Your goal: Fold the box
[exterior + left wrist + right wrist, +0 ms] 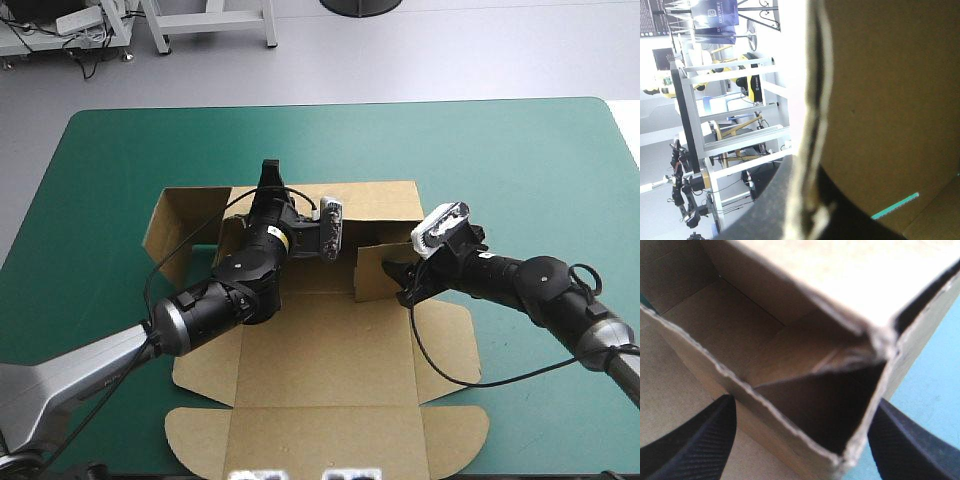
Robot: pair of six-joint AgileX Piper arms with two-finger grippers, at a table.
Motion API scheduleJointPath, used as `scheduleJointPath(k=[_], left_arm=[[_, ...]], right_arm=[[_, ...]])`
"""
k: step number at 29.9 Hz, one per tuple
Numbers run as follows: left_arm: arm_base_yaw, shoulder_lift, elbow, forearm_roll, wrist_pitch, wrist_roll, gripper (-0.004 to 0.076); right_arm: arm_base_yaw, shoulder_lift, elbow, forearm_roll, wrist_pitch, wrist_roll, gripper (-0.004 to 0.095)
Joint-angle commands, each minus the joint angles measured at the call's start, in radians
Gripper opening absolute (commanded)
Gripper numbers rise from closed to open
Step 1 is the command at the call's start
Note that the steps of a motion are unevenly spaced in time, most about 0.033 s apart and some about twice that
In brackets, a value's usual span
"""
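Observation:
The brown box (330, 350) lies mid-table, its lid panel flat toward the near edge and its far walls raised. My left gripper (267, 178) reaches over the far left wall. In the left wrist view the left gripper (810, 215) is shut on the box (880, 100), with the board's edge running up between the black fingers. My right gripper (403, 283) is at the raised right wall (375, 268). In the right wrist view the right gripper (804, 407) is open, and its fingers (690, 445) straddle a folded corner of the box (790, 355).
A side flap (185, 225) stands out at the box's far left. Rounded lid flaps (200, 440) lie close to the table's near edge. Bare teal-green cover (520, 150) surrounds the box to the right and at the back.

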Motion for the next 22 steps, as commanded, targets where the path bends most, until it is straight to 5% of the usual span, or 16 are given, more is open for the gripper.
scheduleJointPath(k=[1, 22], left_arm=[[0.002, -0.030, -0.022, 0.070, -0.018, -0.076, -0.0006], [0.081, -0.014, -0.024, -0.009, -0.075, -0.121, -0.0006]], right_arm=[[-0.001, -0.030, -0.027, 0.040, 0.057, -0.007, 0.0658], [-0.001, -0.033, -0.035, 0.138, 0.002, -0.061, 0.0625]])
